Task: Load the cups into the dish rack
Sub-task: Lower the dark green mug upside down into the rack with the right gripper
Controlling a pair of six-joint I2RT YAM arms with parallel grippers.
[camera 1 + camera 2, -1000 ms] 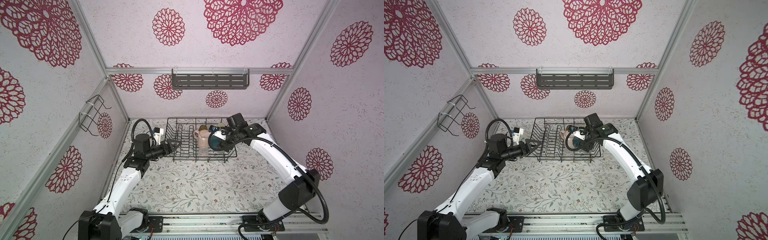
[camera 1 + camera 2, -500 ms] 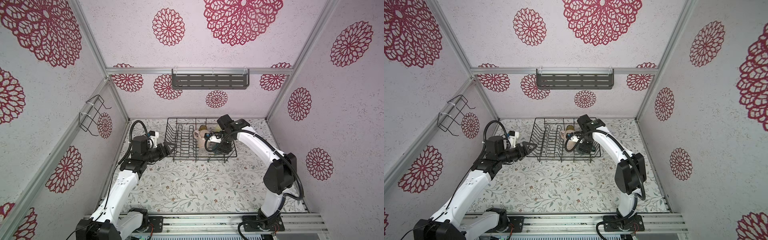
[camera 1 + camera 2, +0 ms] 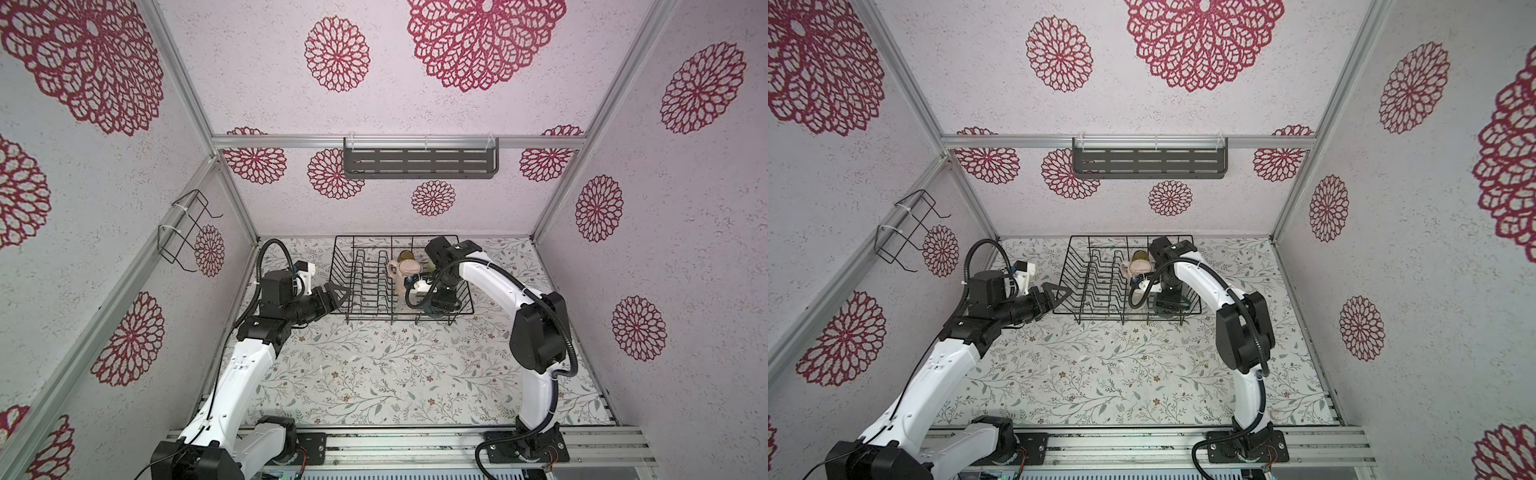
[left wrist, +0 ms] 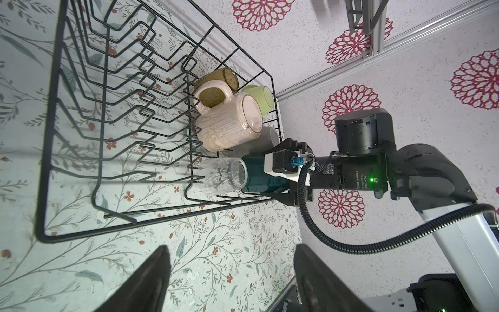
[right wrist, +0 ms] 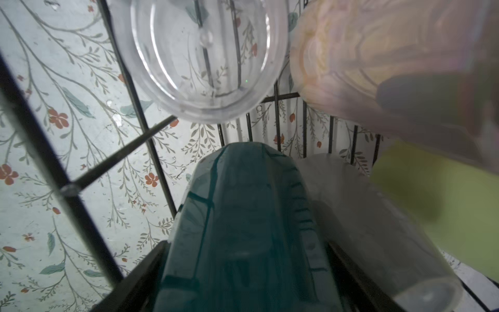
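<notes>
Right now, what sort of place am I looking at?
Probably a mock-kitchen test booth: a black wire dish rack holding cups, a grey slotted metal shelf on flower-papered walls, and two white robot arms bolted to a front rail.

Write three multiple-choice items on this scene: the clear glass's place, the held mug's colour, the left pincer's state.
1. The clear glass lies: A on the wall shelf; B in the dish rack; C on the table outside the rack.
2. The mug in the right pincer is: A teal; B red; C white.
3. The left pincer is: A shut on a cup; B open, empty; C unseen.
Key: B, it lies among the rack's wires; A, dark teal shows between its jaws; B, its jaws stand apart, nothing between.
</notes>
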